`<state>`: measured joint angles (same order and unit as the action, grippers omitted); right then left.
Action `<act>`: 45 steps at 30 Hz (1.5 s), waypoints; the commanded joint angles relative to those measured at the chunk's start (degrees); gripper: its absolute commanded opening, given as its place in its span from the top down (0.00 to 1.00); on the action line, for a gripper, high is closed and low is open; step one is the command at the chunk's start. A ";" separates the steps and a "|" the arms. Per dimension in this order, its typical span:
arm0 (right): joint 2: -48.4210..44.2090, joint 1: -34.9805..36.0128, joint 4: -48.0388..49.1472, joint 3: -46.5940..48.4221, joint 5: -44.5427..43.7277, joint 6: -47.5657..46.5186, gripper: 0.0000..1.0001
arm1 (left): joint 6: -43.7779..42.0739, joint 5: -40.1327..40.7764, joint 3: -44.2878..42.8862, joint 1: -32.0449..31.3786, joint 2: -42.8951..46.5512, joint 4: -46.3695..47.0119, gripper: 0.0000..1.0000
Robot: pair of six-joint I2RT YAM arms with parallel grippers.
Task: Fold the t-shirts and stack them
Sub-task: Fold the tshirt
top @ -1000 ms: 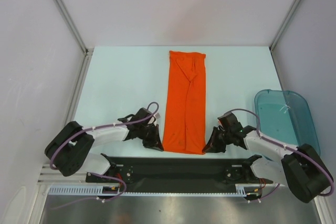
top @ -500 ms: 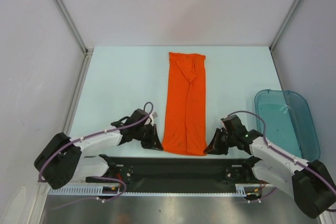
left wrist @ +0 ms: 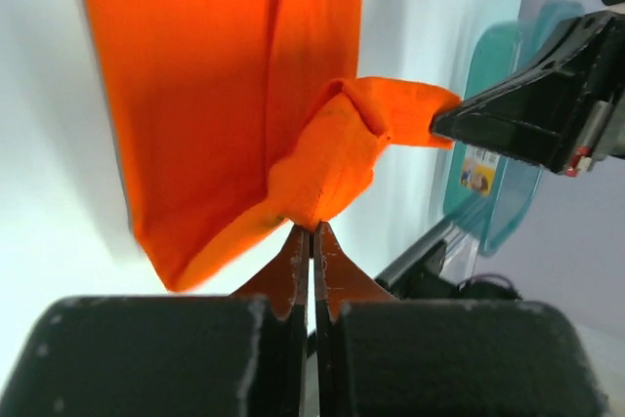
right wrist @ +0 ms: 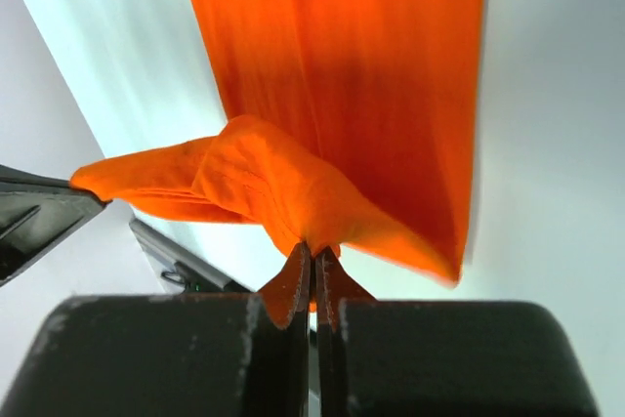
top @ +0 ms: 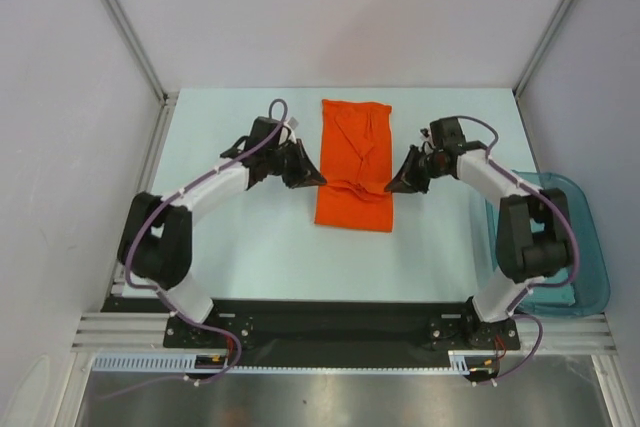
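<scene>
An orange t-shirt (top: 355,162) lies as a narrow strip in the middle of the pale table, its near end lifted and carried back over the rest. My left gripper (top: 312,178) is shut on the left corner of that lifted edge, seen bunched at the fingertips (left wrist: 311,227) in the left wrist view. On the other side my right gripper (top: 392,185) is shut on the right corner (right wrist: 314,244). The t-shirt (left wrist: 225,85) hangs between both grippers, and the fabric (right wrist: 352,75) below stays flat on the table.
A translucent teal bin (top: 560,237) stands at the right edge of the table, beside the right arm. Metal frame posts and white walls close in the table at left, right and back. The black base rail (top: 330,327) runs along the near edge.
Both grippers have moved from the shirt's near end toward the far side, carrying the bottom hem up and over. The visible strip of shirt is now much shorter.
</scene>
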<state>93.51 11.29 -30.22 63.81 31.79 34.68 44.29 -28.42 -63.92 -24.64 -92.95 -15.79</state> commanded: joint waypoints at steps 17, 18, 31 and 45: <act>30.40 -6.81 -11.44 35.15 8.37 -8.13 1.00 | 0.71 -3.83 -26.87 5.75 -24.21 -2.05 1.00; 30.93 -6.89 -11.70 35.59 8.90 -8.39 1.00 | 0.88 -3.66 -27.04 5.92 -24.30 -2.05 1.00; 35.68 -8.21 -11.97 40.34 11.10 -7.69 1.00 | 1.41 -6.12 -29.77 6.80 -30.01 -2.93 0.95; 30.52 -11.47 -14.70 42.03 4.59 -14.11 0.56 | -9.13 4.88 -35.15 9.53 -23.79 -13.13 0.46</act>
<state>132.27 -0.47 -43.20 108.22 38.37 23.33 38.87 -25.26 -100.97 -15.07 -123.90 -27.66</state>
